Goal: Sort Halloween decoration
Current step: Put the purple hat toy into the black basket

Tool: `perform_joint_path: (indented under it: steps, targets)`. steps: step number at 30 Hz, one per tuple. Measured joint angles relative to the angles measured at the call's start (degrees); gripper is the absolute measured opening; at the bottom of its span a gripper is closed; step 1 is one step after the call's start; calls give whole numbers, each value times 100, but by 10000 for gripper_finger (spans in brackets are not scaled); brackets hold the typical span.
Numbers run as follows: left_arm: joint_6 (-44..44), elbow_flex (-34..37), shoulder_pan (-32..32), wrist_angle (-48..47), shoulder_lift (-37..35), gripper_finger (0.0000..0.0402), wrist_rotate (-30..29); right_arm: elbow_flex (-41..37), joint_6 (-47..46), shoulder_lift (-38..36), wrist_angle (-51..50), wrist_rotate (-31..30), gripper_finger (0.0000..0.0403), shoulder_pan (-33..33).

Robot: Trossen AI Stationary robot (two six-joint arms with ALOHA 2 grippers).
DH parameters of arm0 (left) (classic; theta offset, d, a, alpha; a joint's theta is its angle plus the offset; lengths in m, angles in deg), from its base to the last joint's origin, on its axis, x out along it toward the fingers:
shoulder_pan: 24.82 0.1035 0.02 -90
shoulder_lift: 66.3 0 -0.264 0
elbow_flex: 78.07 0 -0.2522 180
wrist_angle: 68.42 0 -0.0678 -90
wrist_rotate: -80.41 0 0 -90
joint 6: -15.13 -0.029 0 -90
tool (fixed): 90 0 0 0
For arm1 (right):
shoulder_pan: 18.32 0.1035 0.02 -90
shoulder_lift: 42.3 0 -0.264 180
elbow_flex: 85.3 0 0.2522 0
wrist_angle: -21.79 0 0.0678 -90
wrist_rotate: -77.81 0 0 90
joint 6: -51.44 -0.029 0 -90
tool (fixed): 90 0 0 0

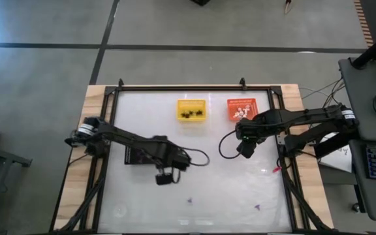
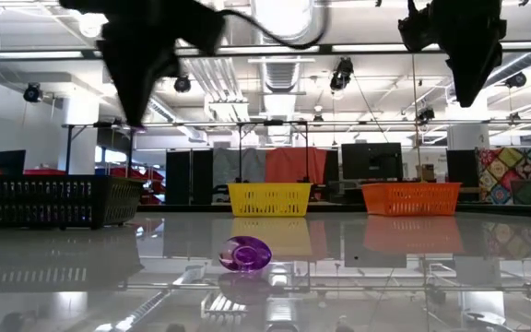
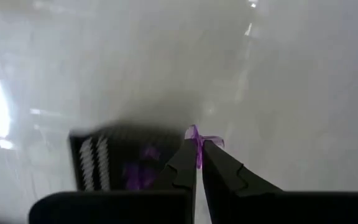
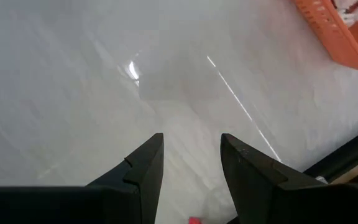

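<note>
1. Where the left arm reaches out over the middle of the glossy white table (image 1: 253,189), the left gripper (image 1: 164,177) hangs above the surface with its two dark fingers clenched on a small purple plastic trinket (image 3: 197,142).
2. Seen from the left wrist, the trinket is a thin piece pinched at the fingertips; its long axis runs roughly in line with the fingers, pointing out beyond the tips, with a small lobe sticking out to one side.
3. Just behind that gripper sits the black rectangular slotted tray (image 1: 136,155), with more purple pieces (image 3: 139,175) blurred inside it.
4. A rounded purple trinket (image 2: 245,254) lies on the table close to the low camera; which way it points cannot be told.
5. One further tiny purple trinket lies near the front edge, further right, well apart from the rounded one.
6. At the far side stand a yellow plastic basket (image 1: 192,102) holding black trinkets (image 1: 192,114) and, beside it, an orange plastic basket (image 1: 241,102) holding white trinkets (image 1: 245,114).
7. The right gripper (image 1: 245,149) hovers over bare table near the orange basket, its fingers spread apart and holding nothing.
</note>
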State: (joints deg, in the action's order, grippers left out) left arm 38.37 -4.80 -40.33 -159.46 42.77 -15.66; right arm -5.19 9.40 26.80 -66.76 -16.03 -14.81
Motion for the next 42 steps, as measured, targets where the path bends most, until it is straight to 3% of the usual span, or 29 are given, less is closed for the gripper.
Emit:
perform_joint_path:
  steps: [10, 17, 21, 28, 35, 42]
  targets:
    - [1081, 2327, 326, 614, -1669, 0, -184, -7, 230, 16, 19, 113, 150, -2]
    - [933, 3571, 610, 1513, -2306, 0, -308, -11, 208, 33, 394, 86, 150, -4]
    - [823, 4070, 741, 1602, -2540, 1, -469, -13, -180, 40, 367, 467, 150, 11]
    - [212, 4466, 803, 1869, -2873, 42, -396, -17, -1646, 46, 310, 580, 150, 456]
    - [-349, 4469, 803, 1951, -3118, 97, -396, -55, -3227, 64, 343, 528, 151, 1497]
    - [-535, 4468, 803, 2121, -3208, 118, -397, -146, -4521, 666, 360, 431, 151, 2652]
